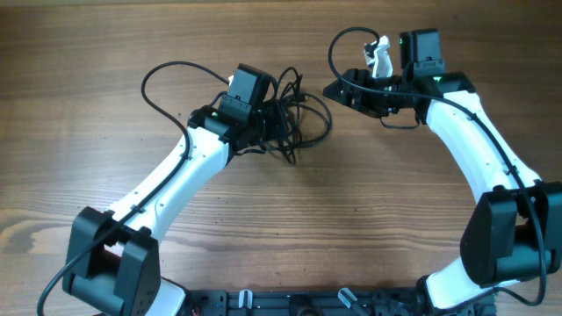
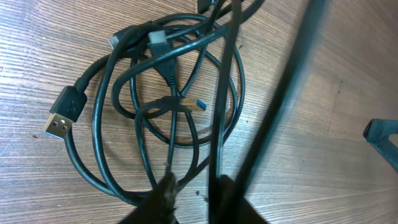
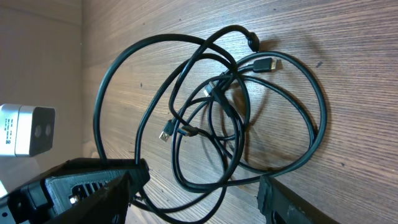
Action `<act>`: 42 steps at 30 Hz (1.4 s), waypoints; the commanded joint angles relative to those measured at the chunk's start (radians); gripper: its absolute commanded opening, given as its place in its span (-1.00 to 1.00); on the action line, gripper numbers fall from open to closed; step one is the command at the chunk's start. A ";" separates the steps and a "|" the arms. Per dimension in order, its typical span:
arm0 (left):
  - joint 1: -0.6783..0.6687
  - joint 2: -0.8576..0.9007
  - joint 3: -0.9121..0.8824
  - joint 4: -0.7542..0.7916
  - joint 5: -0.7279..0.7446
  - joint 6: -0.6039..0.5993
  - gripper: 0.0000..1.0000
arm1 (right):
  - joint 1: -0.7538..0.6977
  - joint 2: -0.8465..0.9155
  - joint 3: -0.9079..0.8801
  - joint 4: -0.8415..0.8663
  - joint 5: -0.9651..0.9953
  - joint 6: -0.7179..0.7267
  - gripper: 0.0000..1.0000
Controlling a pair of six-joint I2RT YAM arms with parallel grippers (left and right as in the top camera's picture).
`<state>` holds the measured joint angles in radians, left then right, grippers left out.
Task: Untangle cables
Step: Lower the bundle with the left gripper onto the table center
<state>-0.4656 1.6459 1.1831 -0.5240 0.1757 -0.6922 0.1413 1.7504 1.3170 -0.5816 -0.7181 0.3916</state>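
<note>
Though blurred in its own view, left gripper [image 2: 193,186] seemingly narrow among cables [image 2: 68,109]; right gripper [image 3: 202,180] wide, empty.

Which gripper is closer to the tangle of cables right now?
Left. The left gripper is right at the cables, its fingertips down among the strands. The right gripper is off to one side of the tangle, facing it but not touching.

surface: wooden table [image 1: 88,53] | lying on it: tangled black cables [image 1: 297,114] | loose overlapping loops, plug ends on the wood
</note>
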 commanded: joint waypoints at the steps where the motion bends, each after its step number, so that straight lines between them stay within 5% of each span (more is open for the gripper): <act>1: -0.004 0.013 0.006 -0.001 -0.021 0.012 -0.37 | 0.002 0.013 -0.001 -0.003 -0.011 0.000 0.36; 18: -0.003 0.023 0.006 0.010 -0.066 0.013 0.51 | -0.039 0.011 -0.001 -0.014 0.048 -0.002 0.29; 33: -0.001 0.140 0.005 0.128 -0.132 0.192 0.59 | -0.167 0.002 -0.001 -0.097 0.127 -0.041 0.43; 38: -0.001 0.206 0.005 0.150 -0.132 0.191 0.37 | -0.167 0.002 -0.001 -0.101 0.128 -0.051 0.45; 42: 0.000 0.208 0.006 0.188 -0.132 0.191 -0.41 | -0.167 0.002 -0.001 -0.101 0.126 -0.051 0.44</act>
<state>-0.4656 1.8481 1.1831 -0.3637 0.0620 -0.5179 -0.0273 1.7504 1.3170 -0.6811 -0.6044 0.3603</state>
